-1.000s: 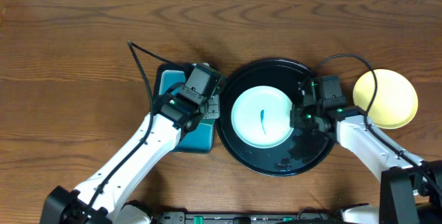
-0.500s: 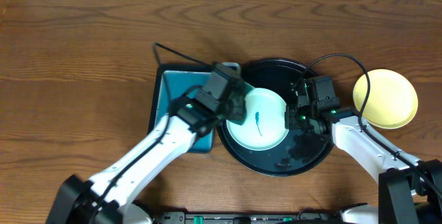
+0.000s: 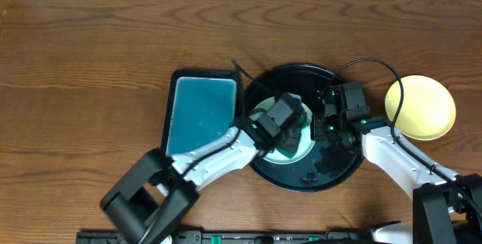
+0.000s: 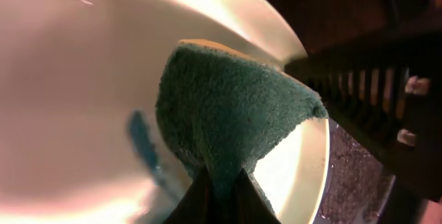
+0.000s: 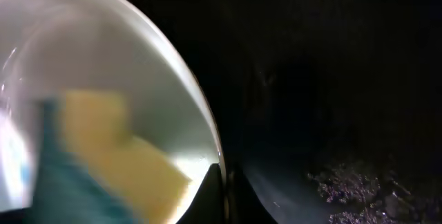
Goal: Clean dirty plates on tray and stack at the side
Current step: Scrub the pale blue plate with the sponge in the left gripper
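While its sponge (green) touches the plate, the left pincer grips.

Round plates: two showed, a pale mint plate and a pale yellow plate
Trays: two, a round glossy black tray and a rectangular teal tray
Green sponge: one

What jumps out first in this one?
A green sponge, pinched in the left gripper, presses on the white plate in the black tray at centre, beside a blue squiggle. The right gripper pinches that plate's right rim; a yellow plate sits alone on the table, far right.
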`<action>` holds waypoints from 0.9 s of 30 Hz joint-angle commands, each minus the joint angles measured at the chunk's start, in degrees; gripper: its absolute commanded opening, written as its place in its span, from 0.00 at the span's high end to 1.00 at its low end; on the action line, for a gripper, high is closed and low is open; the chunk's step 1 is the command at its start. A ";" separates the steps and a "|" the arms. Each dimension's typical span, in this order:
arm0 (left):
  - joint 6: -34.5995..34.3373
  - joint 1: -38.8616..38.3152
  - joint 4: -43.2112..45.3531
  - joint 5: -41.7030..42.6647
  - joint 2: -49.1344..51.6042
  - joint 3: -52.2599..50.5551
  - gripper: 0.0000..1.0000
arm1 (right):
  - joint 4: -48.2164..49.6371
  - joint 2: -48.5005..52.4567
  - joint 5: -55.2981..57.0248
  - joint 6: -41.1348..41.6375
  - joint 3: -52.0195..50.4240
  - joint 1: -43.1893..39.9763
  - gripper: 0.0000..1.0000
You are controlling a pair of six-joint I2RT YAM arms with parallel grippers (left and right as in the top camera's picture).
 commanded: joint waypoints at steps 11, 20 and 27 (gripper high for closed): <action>-0.35 1.05 -1.70 -9.46 6.88 1.44 0.93 | -0.04 0.22 0.31 -0.79 0.00 0.39 0.99; -4.92 5.95 -7.39 -9.44 6.88 1.44 0.93 | -0.04 0.22 0.33 -0.79 0.00 0.39 0.99; -7.41 6.12 -9.70 -9.44 6.88 1.44 0.93 | -0.04 0.22 0.33 -0.79 0.00 0.39 0.99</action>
